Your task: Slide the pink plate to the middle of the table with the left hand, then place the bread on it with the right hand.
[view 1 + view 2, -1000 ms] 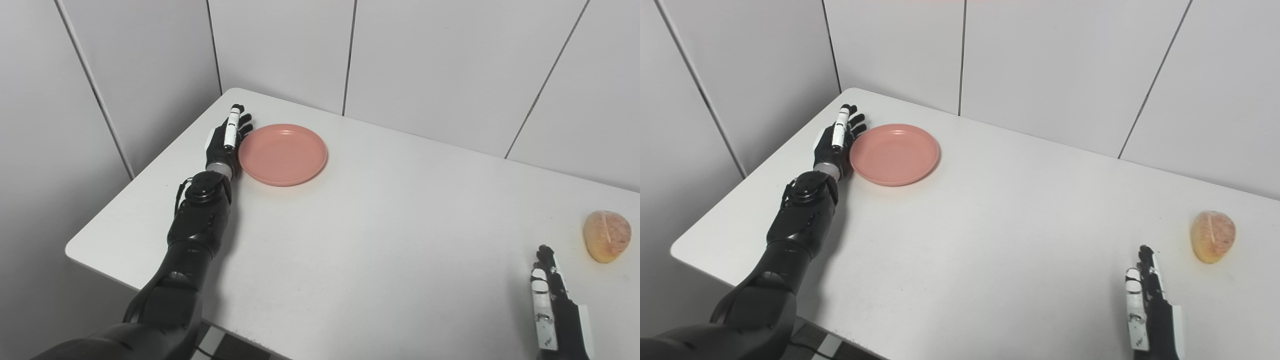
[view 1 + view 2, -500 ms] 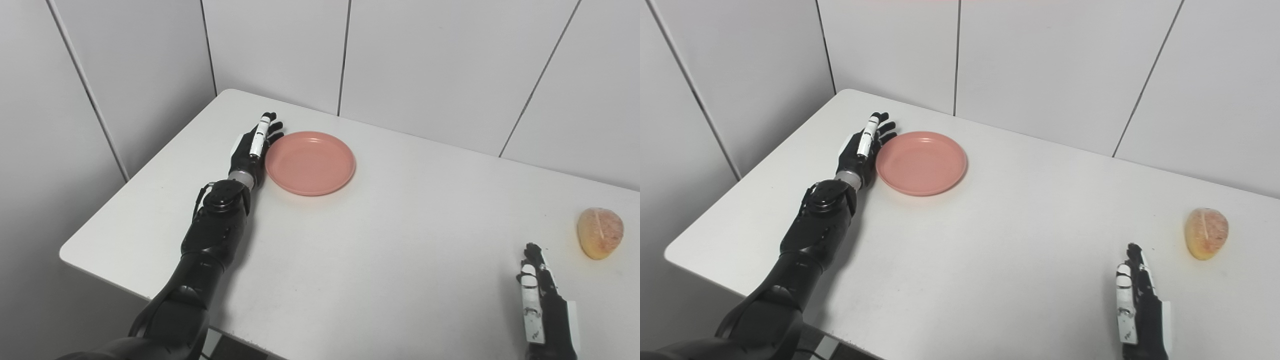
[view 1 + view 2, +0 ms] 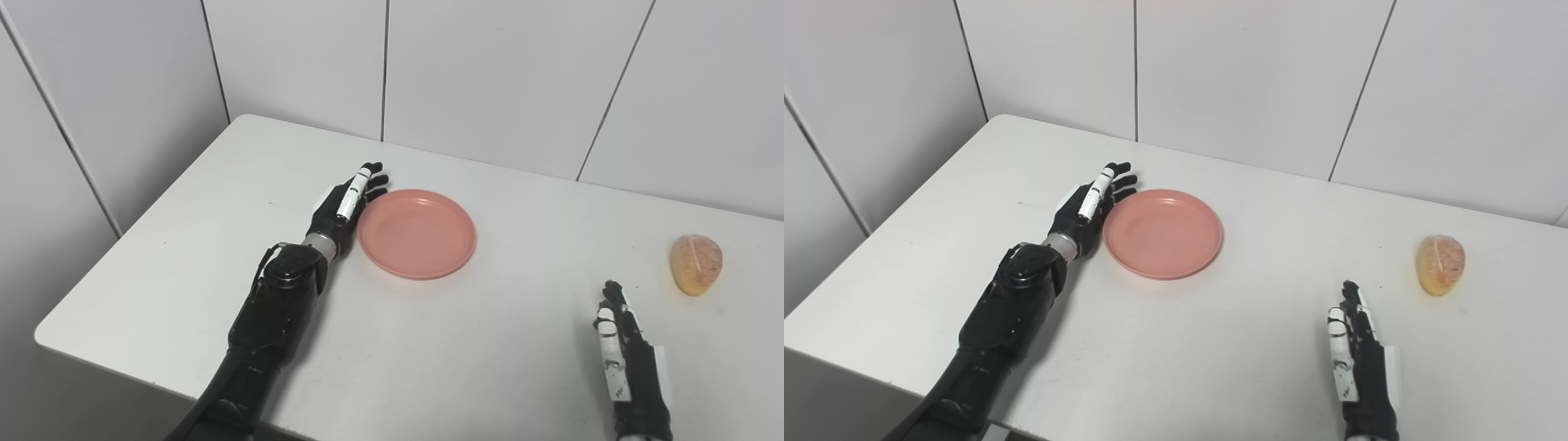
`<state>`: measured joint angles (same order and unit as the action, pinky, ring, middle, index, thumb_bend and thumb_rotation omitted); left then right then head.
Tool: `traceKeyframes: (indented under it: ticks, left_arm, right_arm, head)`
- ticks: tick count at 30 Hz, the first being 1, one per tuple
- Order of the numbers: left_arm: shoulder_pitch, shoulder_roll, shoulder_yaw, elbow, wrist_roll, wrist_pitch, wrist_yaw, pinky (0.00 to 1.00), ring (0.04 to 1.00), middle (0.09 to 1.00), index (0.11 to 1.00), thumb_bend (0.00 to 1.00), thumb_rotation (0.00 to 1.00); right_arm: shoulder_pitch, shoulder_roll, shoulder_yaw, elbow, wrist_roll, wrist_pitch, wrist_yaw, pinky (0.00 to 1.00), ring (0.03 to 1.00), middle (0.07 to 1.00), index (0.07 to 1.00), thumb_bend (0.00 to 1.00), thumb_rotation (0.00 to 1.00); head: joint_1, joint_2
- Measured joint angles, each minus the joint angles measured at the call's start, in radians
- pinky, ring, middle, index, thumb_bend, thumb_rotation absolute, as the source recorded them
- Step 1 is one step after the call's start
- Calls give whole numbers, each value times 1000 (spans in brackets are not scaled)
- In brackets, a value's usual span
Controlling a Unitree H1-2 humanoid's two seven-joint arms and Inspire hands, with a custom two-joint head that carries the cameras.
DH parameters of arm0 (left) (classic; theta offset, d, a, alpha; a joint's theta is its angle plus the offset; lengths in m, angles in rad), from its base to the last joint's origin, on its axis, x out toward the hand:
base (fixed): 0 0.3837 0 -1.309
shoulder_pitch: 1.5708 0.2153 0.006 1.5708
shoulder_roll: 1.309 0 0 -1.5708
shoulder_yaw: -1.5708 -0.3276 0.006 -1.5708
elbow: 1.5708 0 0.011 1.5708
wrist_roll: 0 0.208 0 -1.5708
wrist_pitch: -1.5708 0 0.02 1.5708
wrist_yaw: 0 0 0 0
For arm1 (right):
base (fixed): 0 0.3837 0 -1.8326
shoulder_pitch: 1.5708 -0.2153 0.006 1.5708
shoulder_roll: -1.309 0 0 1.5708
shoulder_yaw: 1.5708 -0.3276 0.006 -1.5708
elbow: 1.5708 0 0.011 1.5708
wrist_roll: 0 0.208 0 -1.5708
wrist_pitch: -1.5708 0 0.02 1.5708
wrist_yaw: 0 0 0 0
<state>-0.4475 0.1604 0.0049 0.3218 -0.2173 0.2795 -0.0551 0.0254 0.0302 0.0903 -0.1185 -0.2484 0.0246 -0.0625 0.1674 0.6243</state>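
The pink plate (image 3: 417,233) lies flat on the white table (image 3: 465,343), left of its middle. My left hand (image 3: 344,206) stands on edge with fingers stretched out, pressed against the plate's left rim; it is open and holds nothing. The bread (image 3: 696,264), a golden roll, lies at the right side of the table. My right hand (image 3: 625,349) rests open near the front edge, fingers straight, a short way left of and nearer than the bread, not touching it.
White panelled walls (image 3: 490,79) close in the table's back and left sides. The table's front left corner (image 3: 46,334) shows at the lower left. Bare tabletop lies between the plate and the bread.
The left hand has pushed the plate rightward and nearer, away from the back left corner. The view has also shifted. The right hand stays put by the bread.
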Motion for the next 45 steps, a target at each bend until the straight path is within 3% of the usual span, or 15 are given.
traceKeyframes:
  ticks: [8,16,23,35,45]
  left_arm:
    - [33,-39,-74,-70,22,20,-14,925,921,926,920,314,1000]
    - [68,-77,-101,-126,24,40,-19,938,928,932,927,321,1000]
    - [104,-108,-104,-162,24,45,-22,937,929,935,930,319,1000]
    - [114,-111,-98,-167,21,45,-29,928,928,932,928,334,1000]
    - [127,-118,-92,-183,21,48,-29,922,917,926,923,330,1000]
  right_arm:
    - [0,33,11,0,-32,1,-12,849,911,919,913,171,1000]
    - [0,38,24,-2,-60,4,-13,856,914,923,915,216,1000]
    - [-2,43,26,4,-76,4,-23,857,909,916,910,248,1000]
    - [-4,54,24,-14,-79,7,-30,843,900,911,900,253,1000]
    - [-42,0,23,-131,-189,21,-27,777,838,843,837,323,1000]
  head:
    - [-60,12]
    - [-144,41]
    - [-184,57]
    - [-276,71]
    - [-357,65]
